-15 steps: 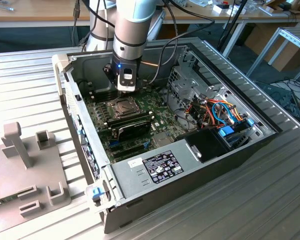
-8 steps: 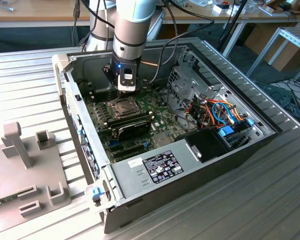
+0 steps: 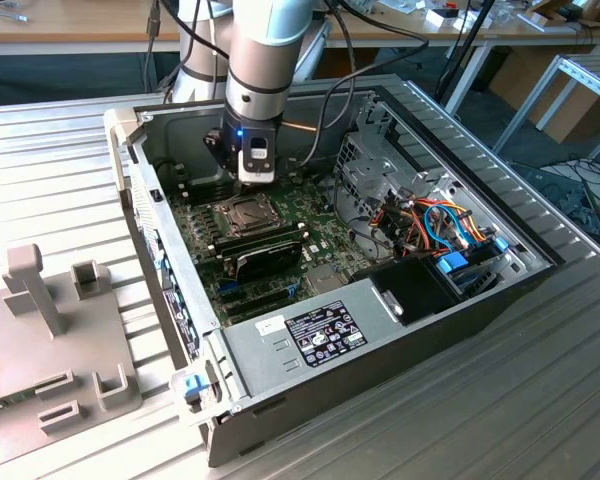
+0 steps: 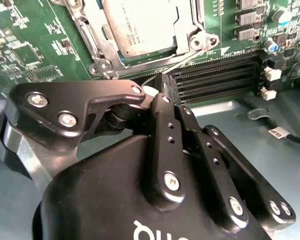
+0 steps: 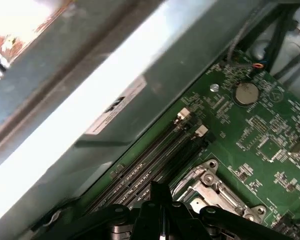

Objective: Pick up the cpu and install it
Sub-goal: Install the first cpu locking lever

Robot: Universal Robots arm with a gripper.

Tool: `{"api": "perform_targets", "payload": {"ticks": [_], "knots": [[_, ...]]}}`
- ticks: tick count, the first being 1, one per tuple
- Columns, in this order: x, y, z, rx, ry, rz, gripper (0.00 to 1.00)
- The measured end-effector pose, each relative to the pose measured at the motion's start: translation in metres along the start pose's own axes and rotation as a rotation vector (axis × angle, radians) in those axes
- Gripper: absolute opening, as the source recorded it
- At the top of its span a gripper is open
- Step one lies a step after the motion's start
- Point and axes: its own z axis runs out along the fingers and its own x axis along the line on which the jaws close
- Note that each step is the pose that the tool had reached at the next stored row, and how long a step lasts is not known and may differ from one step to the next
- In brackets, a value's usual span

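Note:
The cpu (image 4: pixel 140 25) is a flat square chip with a dull silver top. It lies in the socket of the green motherboard (image 4: pixel 25 55), with the hinged metal socket frame (image 4: pixel 97 42) around it. In the second wrist view my gripper (image 4: pixel 162 81) is just off the socket's edge, over the black memory slots (image 4: pixel 215 75). Its black fingertips are pressed together with nothing between them. In the first wrist view the gripper (image 5: pixel 160 191) sits beside the socket frame (image 5: pixel 210 185). In the exterior view the gripper (image 3: pixel 238 183) hangs inside the open computer case, just above the socket (image 3: pixel 242 212).
A black oblong module (image 3: pixel 265 250) lies in front of the socket. A metal drive cage (image 3: pixel 365 170), coloured cables (image 3: pixel 440 225) and the power supply (image 3: pixel 320 335) crowd the exterior view's right. The case wall (image 5: pixel 90 100) rises close behind the memory slots. A grey fixture (image 3: pixel 40 330) stands outside.

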Motion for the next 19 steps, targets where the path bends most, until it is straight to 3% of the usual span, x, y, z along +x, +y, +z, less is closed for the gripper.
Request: {"api": "perform_targets", "payload": {"ticks": [3, 6, 17, 19], "knots": [[-0.0001, -0.0002, 0.0011, 0.0051, 0.0079, -0.057, 0.11], [-0.0001, -0.0003, 0.0013, 0.008, 0.0119, -0.086, 0.11], [-0.0034, 0.0025, 0.0032, 0.0081, 0.0119, -0.088, 0.11], [-0.0036, 0.0025, 0.0042, 0.0132, 0.0077, -0.089, 0.11]]}}
